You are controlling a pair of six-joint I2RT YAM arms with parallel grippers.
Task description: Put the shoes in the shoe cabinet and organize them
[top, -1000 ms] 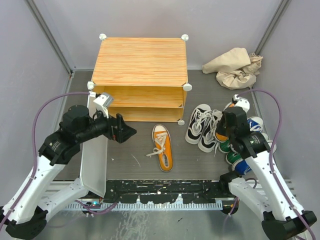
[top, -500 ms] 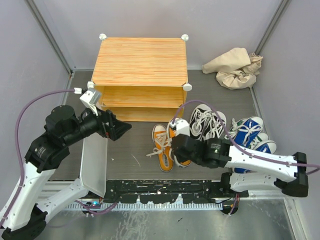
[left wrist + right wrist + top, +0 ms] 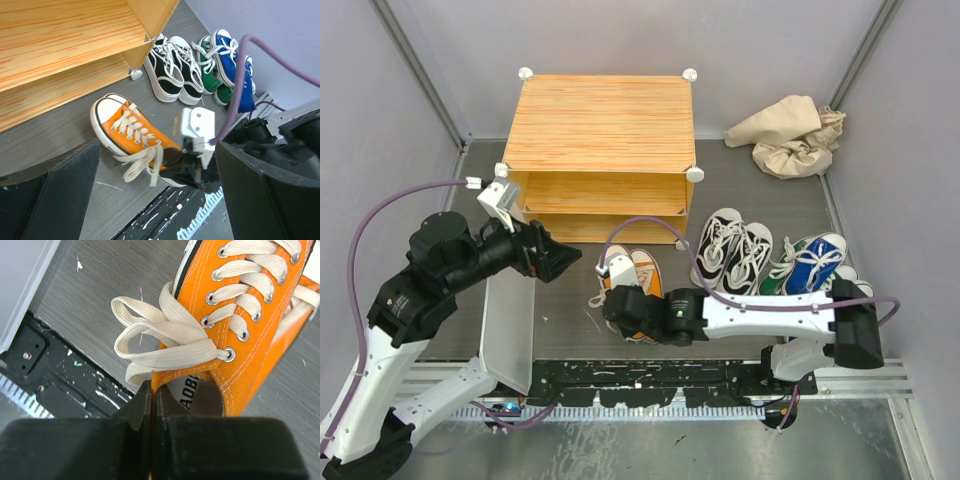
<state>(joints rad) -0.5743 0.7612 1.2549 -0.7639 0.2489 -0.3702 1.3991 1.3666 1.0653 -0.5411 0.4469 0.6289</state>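
One orange shoe point(image 3: 245, 325) is being pinched at its collar by the right hand point(image 3: 151, 390), toe pointing away from it. Thin fabric grip is risking a swing or slip on lift. Laces point(image 3: 160, 347) beside the hand could snag. Left hand point(image 3: 155, 200) is hovering spread.

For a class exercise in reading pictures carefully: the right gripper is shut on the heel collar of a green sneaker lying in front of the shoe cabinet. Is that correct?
Not quite. The sneaker is orange, not green: the right wrist view shows the right gripper shut on the heel collar of the orange sneaker, in front of the shoe cabinet.
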